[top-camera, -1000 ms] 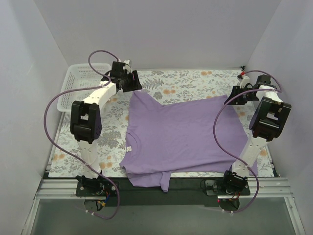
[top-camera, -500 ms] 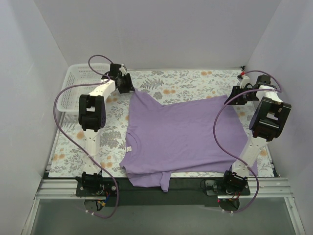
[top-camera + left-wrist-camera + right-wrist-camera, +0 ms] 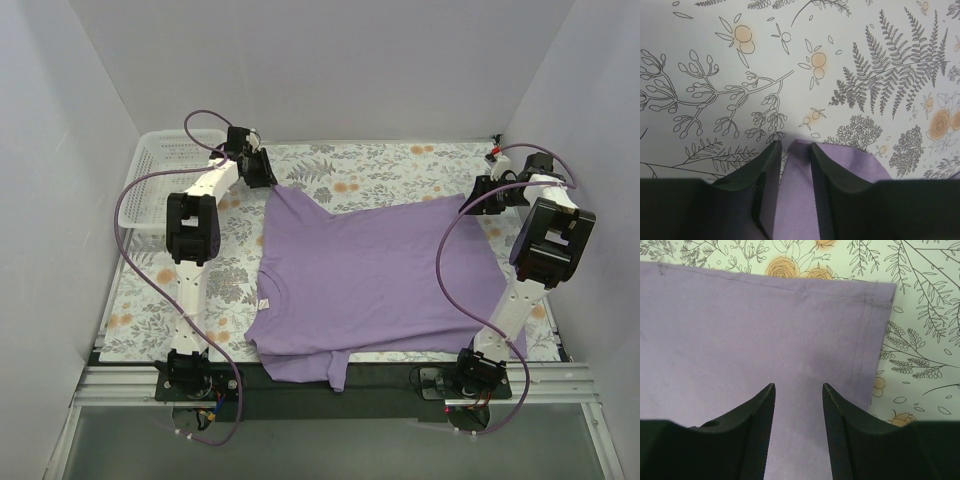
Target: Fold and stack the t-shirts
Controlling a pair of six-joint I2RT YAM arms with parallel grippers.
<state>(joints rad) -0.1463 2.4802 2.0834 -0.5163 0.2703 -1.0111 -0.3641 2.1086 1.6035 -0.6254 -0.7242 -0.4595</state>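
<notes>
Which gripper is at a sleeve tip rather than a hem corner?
The left gripper: it straddles the pointed far sleeve tip of the t-shirt. The right gripper is over the square, stitched hem corner.

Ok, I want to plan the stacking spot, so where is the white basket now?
Top view: the white basket sits at the far left corner of the floral table cover, left of the purple t-shirt.
</notes>
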